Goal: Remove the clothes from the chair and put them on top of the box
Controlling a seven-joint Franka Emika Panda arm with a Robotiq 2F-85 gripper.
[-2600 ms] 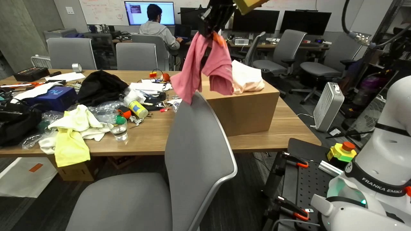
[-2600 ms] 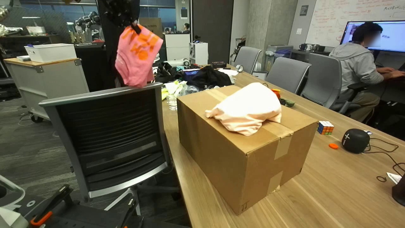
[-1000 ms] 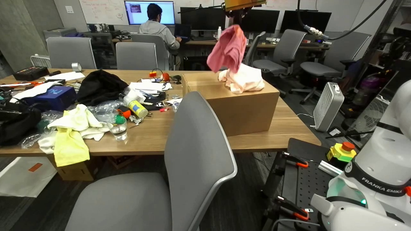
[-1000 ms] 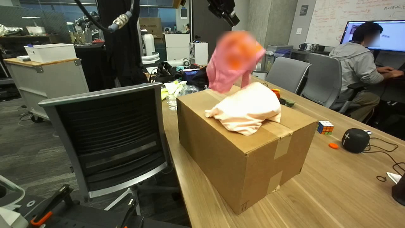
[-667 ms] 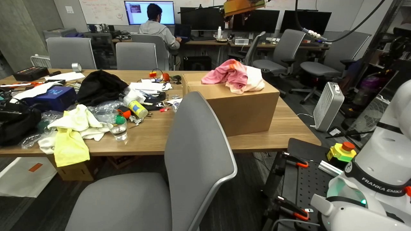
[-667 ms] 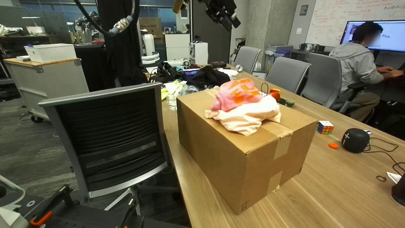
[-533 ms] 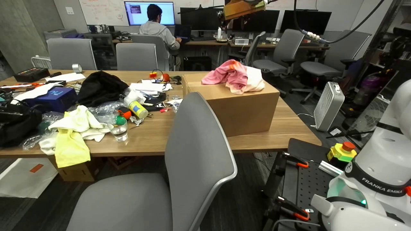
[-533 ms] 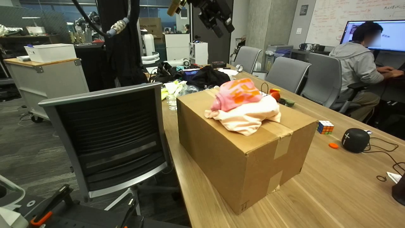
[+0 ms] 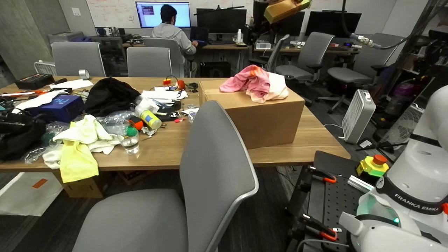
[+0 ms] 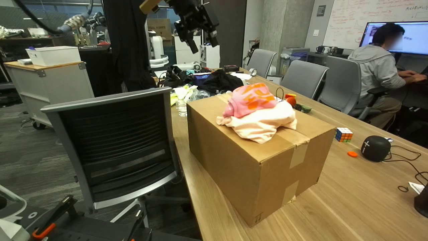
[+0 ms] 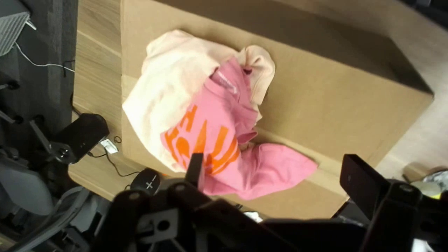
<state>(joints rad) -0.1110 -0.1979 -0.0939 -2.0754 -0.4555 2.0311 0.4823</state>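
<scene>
Both clothes lie on the brown cardboard box (image 10: 227, 164). The pale peach garment (image 10: 264, 124) rests directly on its top. Heaped partly over it is the pink garment (image 10: 250, 98) with orange lettering, also seen from above as pink cloth (image 11: 280, 171) in the wrist view. The grey chair (image 9: 217, 168) stands beside the table with nothing on its seat or backrest. My gripper (image 10: 204, 47) hangs in the air above the box's chair-side end, apart from the cloth. In the wrist view its fingers (image 11: 362, 182) are spread wide, with no cloth held between them.
The wooden table (image 9: 161, 154) bears a black cloth heap (image 9: 110, 96), yellow and white cloths (image 9: 78, 147), a glass (image 9: 130, 142) and clutter. A black speaker (image 10: 376, 149) and a puzzle cube (image 10: 343, 135) sit beyond the box. A person (image 9: 171, 31) works at a far desk.
The pink garment, earlier hanging from my gripper above the chair back, was carried over the box, let go, and dropped onto the peach one. My opened gripper has since moved back toward the chair side.
</scene>
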